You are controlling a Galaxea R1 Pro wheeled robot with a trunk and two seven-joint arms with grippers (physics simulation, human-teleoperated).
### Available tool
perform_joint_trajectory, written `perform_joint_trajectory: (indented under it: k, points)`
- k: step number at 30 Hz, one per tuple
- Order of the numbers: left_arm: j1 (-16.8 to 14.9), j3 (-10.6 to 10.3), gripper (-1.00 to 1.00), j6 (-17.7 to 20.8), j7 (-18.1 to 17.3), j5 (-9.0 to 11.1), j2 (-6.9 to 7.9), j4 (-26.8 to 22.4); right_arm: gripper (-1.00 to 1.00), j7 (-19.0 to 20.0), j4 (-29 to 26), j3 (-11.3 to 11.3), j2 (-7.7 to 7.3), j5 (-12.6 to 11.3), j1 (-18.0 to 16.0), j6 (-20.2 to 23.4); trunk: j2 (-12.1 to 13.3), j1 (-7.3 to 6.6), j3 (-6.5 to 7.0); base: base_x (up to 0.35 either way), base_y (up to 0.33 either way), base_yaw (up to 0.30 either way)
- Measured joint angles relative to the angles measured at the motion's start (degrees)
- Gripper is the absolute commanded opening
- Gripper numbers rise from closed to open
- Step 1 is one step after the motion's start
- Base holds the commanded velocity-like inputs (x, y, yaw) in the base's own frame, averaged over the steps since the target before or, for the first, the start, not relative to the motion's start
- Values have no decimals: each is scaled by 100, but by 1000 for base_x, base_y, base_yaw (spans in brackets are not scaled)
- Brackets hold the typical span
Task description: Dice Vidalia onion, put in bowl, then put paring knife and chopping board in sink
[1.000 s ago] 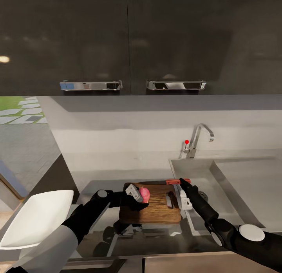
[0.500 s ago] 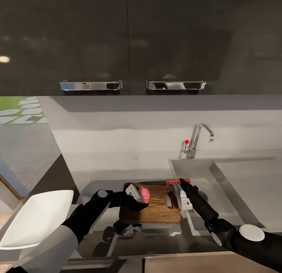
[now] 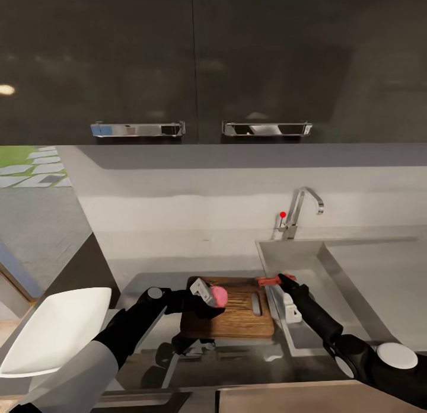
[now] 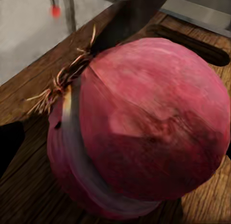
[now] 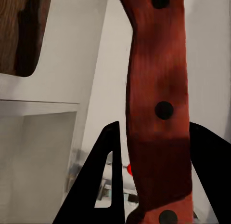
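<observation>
A reddish-pink Vidalia onion (image 3: 219,294) rests on the dark wood chopping board (image 3: 237,318), and my left gripper (image 3: 213,295) is shut on it from the left. Up close, the onion (image 4: 144,127) sits on the board's grain (image 4: 24,190) with a dark finger (image 4: 134,12) against its far side. At the board's back right corner, by the sink (image 3: 356,271) rim, my right gripper (image 3: 285,279) is shut on the paring knife's red-orange handle (image 3: 268,280). The handle (image 5: 156,89) runs between the black fingers (image 5: 98,176). The white bowl (image 3: 56,330) stands on the countertop (image 3: 148,271) at the left.
The chrome tap (image 3: 300,210) with its red dot rises behind the sink. Dark wall cabinets with chrome handles (image 3: 137,129) hang overhead. The counter's front edge (image 3: 267,395) lies just below the arms.
My right gripper has shifted a little to the right and nearer, taking the knife handle with it; the handle now sits slightly tilted. The left gripper and onion have not moved.
</observation>
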Motion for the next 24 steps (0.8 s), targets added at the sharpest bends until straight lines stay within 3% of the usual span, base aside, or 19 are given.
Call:
perform_joint_trajectory:
  k: [9,15,20,24]
  points:
    - [0,1,100,-1,1,0,0,0,-100,-2,0,-3,-102,-8,0,-25,0,0,0,0,0,0]
    - [0,1,100,-1,1,0,-3,0,-100,0,0,-81,-113,-252,0,-105,0,0,0,0,0,0]
    - [0,1,100,-1,1,0,-2,0,-100,17,0,-392,-113,-641,-1,-258,0,0,0,0,0,0]
    - [0,0,100,-1,1,0,0,0,-100,36,0,-674,-113,-812,-2,-283,0,0,0,0,0,0]
